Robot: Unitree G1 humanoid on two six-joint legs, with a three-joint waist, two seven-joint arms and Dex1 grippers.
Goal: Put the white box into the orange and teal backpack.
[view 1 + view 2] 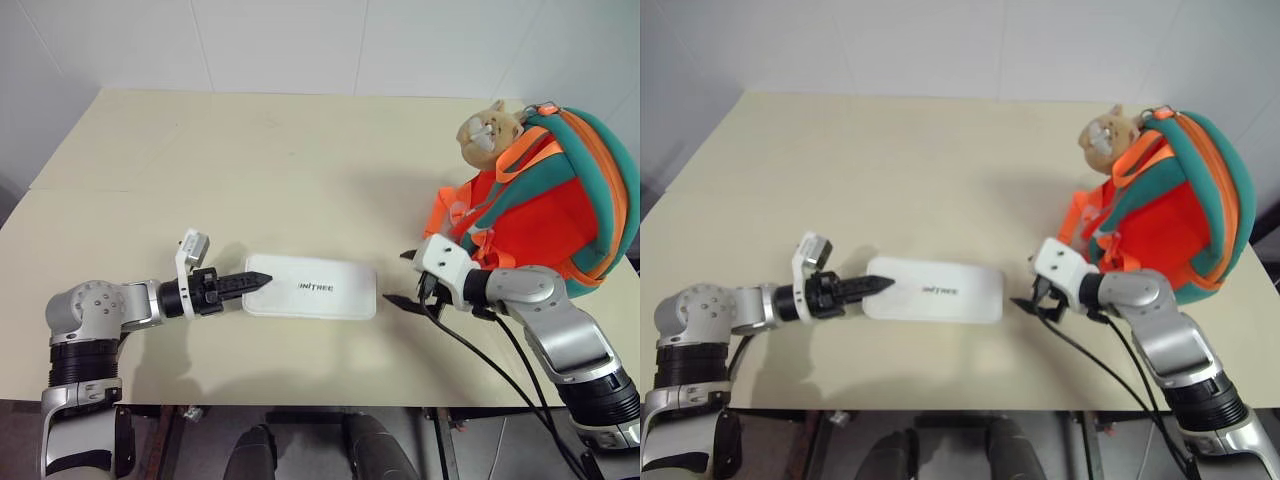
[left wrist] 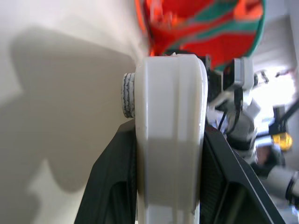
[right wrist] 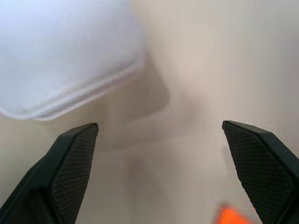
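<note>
Two end effectors frame the white box in the left eye view: it lies flat near the front middle of the pale tabletop, long side running across, dark lettering on its lid. The left end effector reaches in from the left with its black fingers closed over the box's near-left end. The right end effector sits just off the box's right end, apart from it, its two fingers spread wide with nothing between them. Behind that arm, at the right of the tabletop, stands the orange and teal backpack, with a tan plush animal head at its top left. The left wrist view looks along the box's white edge, pinched between the two black fingers; the backpack shows beyond it, with the other arm's gear to one side. The right wrist view has both black textured fingers standing far apart over bare tabletop, with a rounded corner of the box ahead of them, untouched, and a scrap of orange at the frame's edge.
</note>
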